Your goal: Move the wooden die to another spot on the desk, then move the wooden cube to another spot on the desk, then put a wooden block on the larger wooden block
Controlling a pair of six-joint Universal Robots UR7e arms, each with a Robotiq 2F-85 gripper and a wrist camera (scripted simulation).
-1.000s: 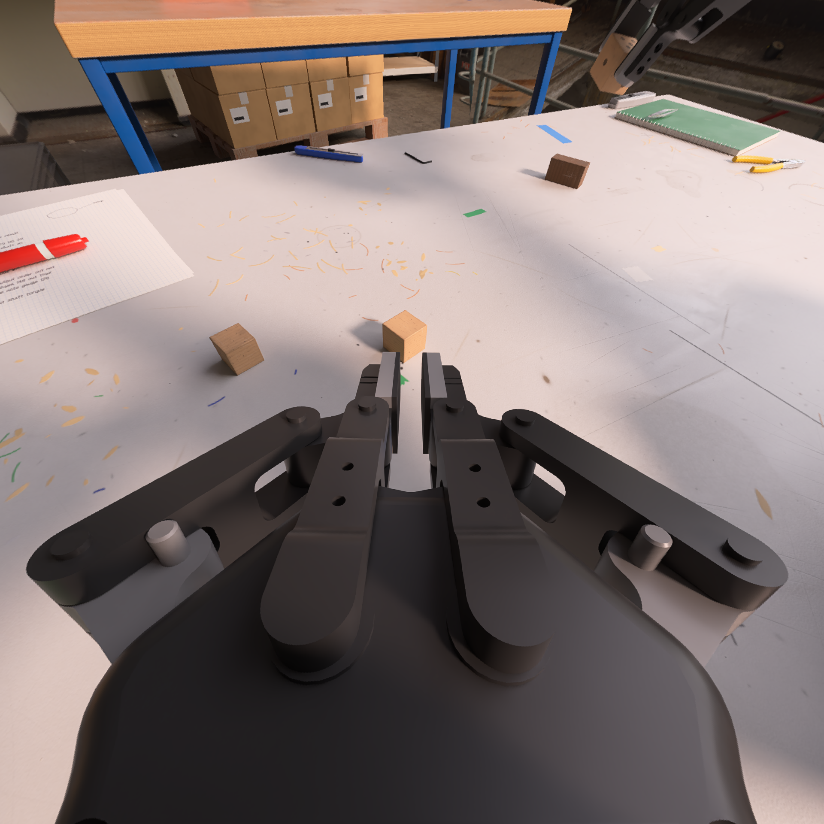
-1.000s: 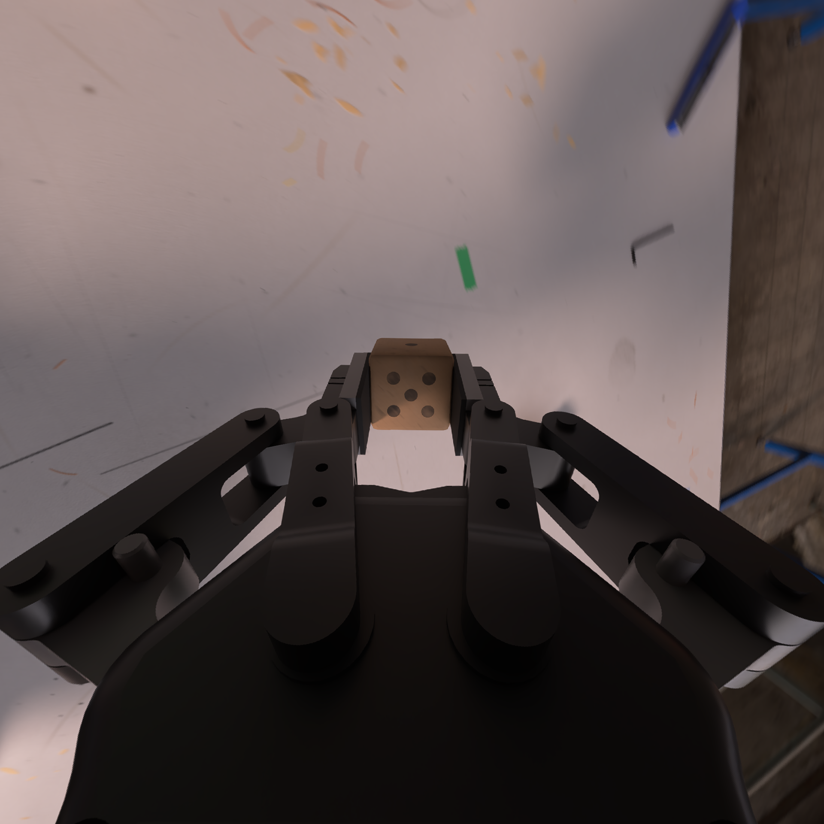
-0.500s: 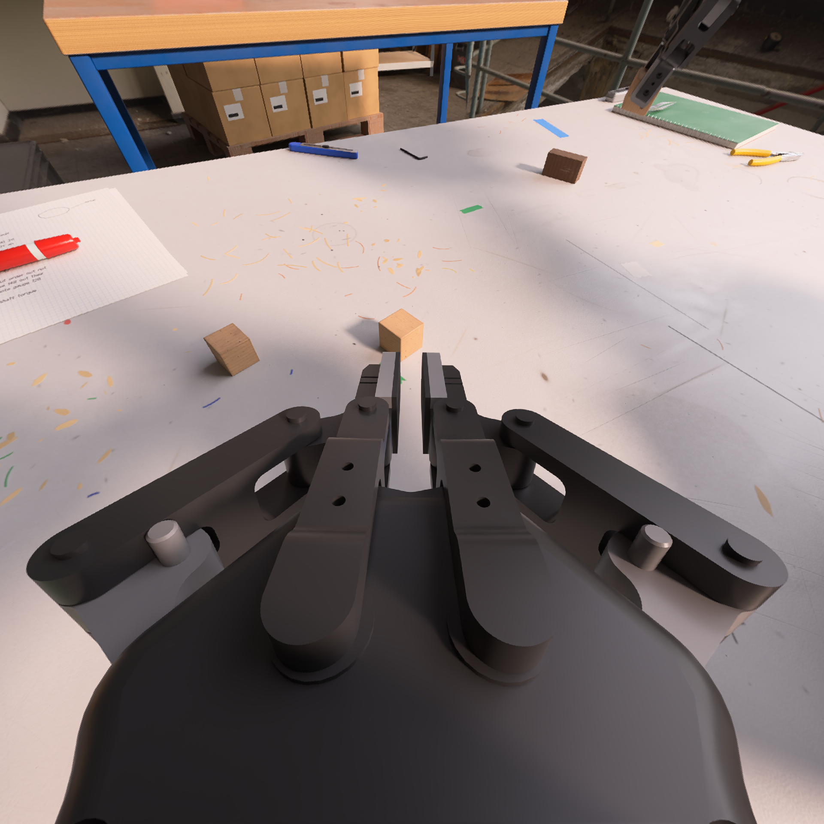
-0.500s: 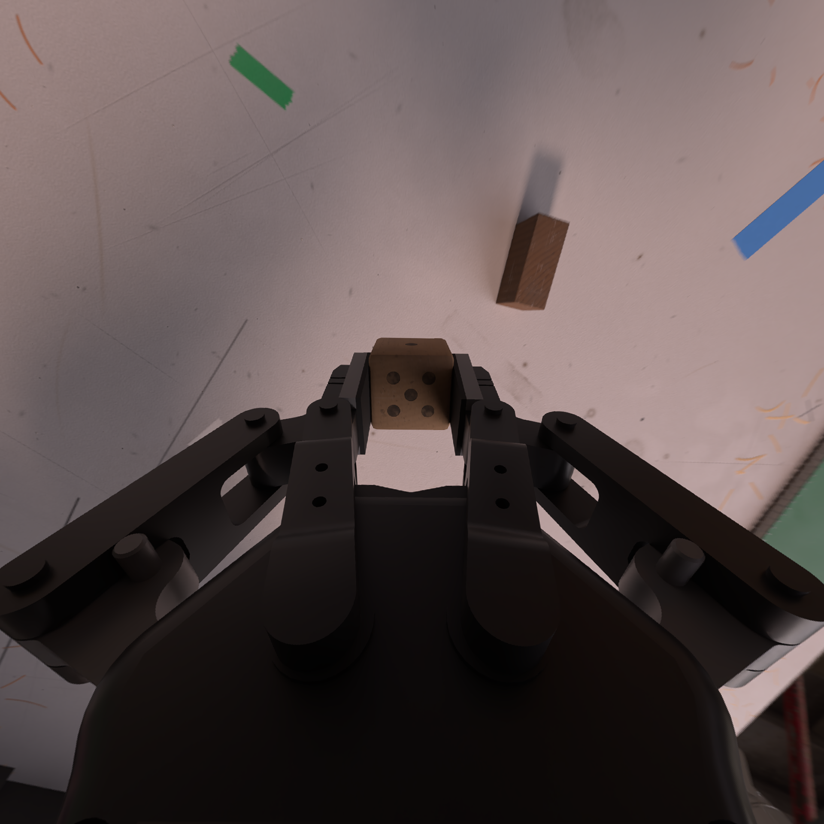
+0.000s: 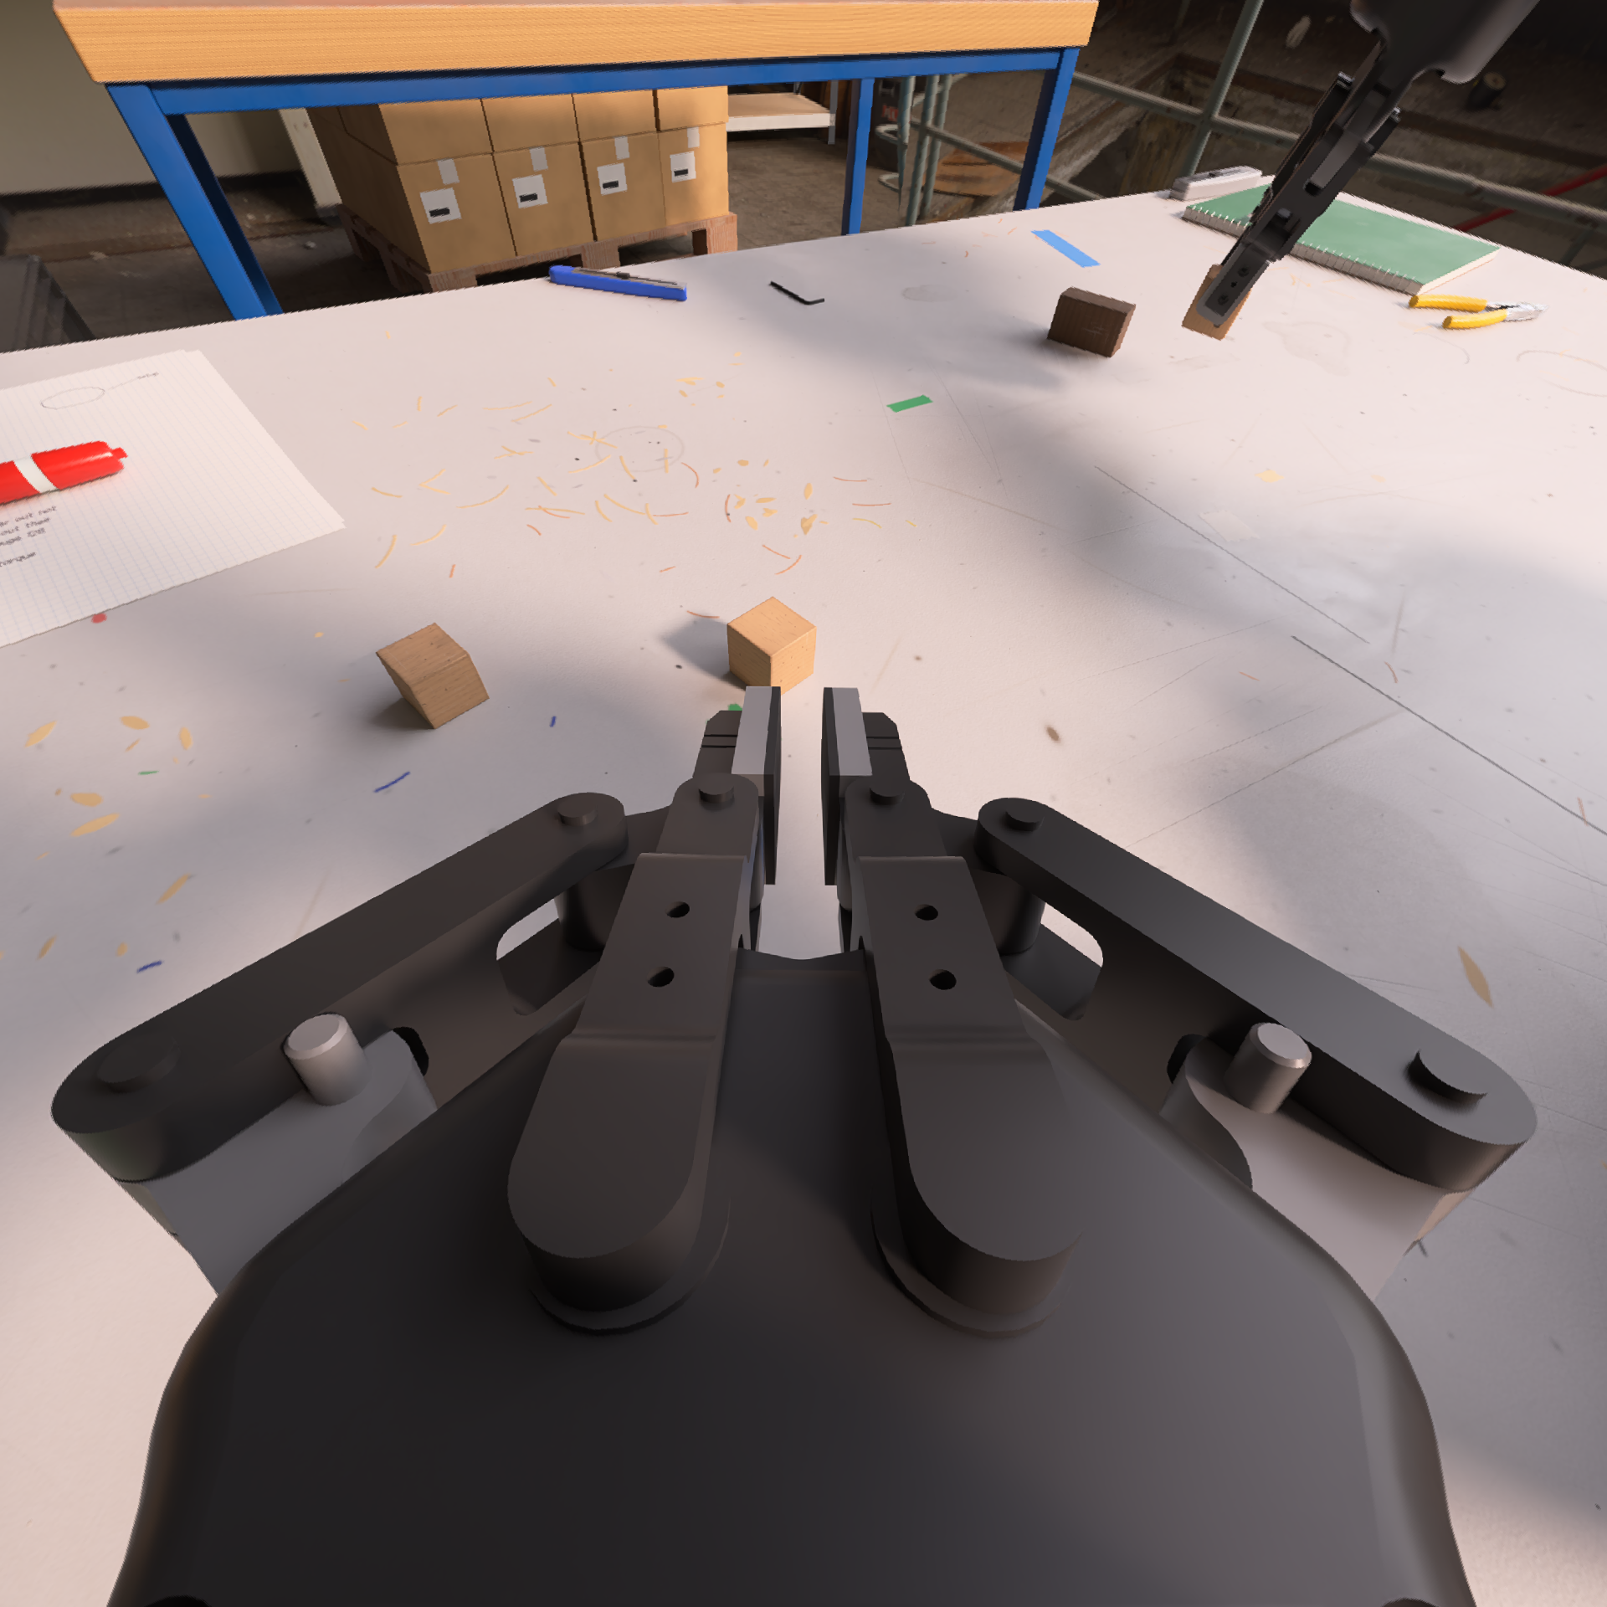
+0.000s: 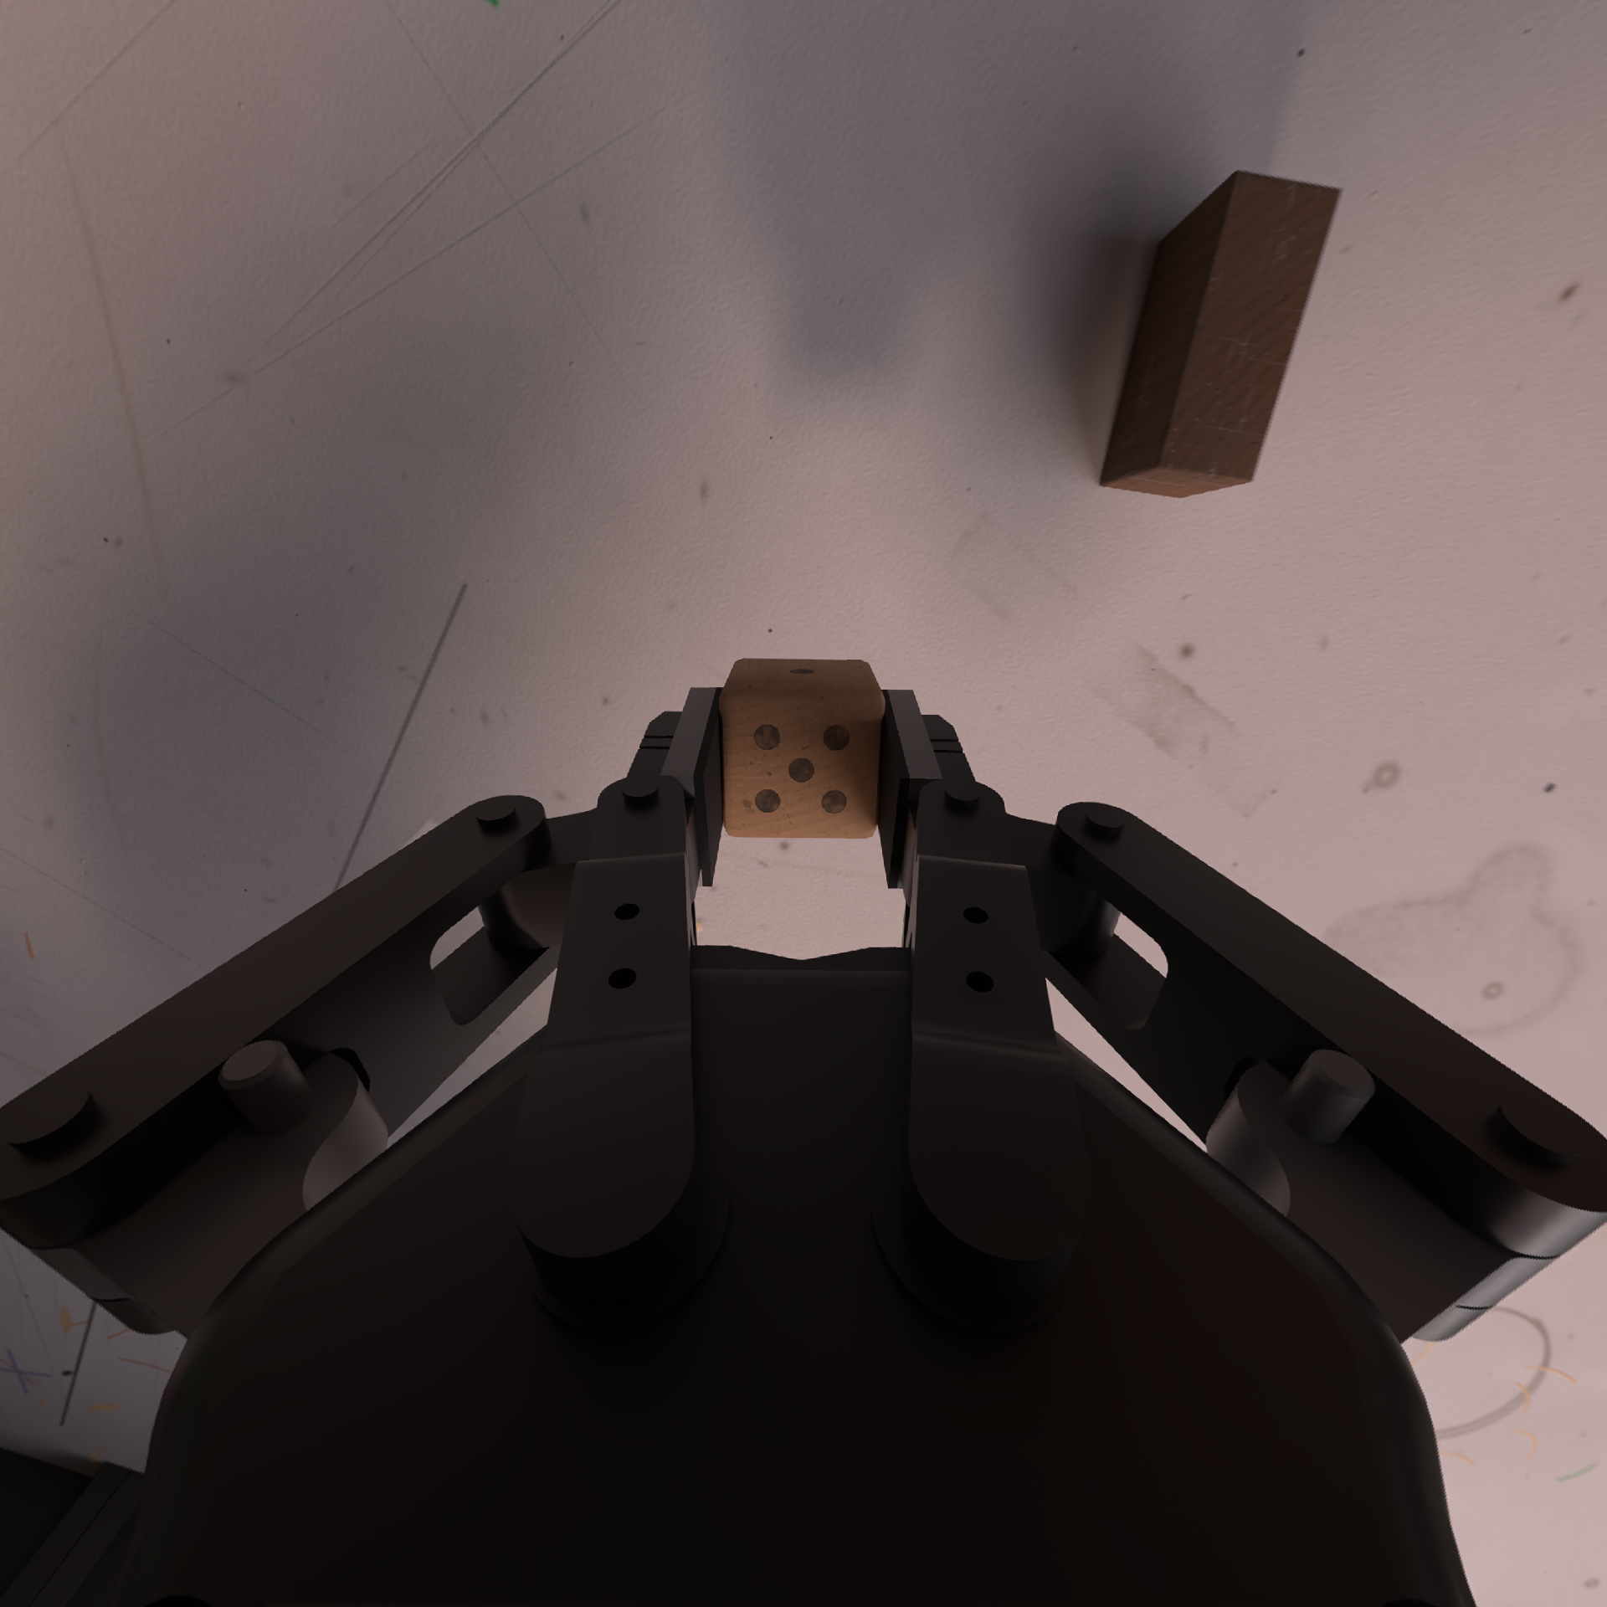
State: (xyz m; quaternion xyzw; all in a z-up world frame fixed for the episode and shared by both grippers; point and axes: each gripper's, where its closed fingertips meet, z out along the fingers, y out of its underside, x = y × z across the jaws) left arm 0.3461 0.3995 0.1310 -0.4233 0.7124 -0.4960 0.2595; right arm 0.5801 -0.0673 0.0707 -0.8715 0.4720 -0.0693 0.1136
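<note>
My right gripper (image 6: 802, 700) is shut on the wooden die (image 6: 800, 756), its five-dot face towards the camera, held just above the white desk (image 6: 435, 348). A dark wooden block (image 6: 1217, 339) lies up and to the right of it. In the left wrist view the right gripper (image 5: 1226, 300) with the die (image 5: 1210, 320) hangs low, right of the dark block (image 5: 1090, 321). My left gripper (image 5: 800, 704) is shut with a narrow gap and empty, just short of a light wooden cube (image 5: 771, 643). A tilted wooden block (image 5: 432, 674) lies to its left.
A paper sheet (image 5: 174, 522) with a red marker (image 5: 61, 470) lies at the left. A blue knife (image 5: 617, 283) and a black hex key (image 5: 796, 294) lie near the far edge. A green notebook (image 5: 1365, 239) and yellow pliers (image 5: 1470, 309) lie far right. A blue-framed bench (image 5: 522, 78) stands beyond.
My right gripper has carried the die across the desk and down beside the dark block, which now looks closer. My left gripper has moved slightly and stays shut.
</note>
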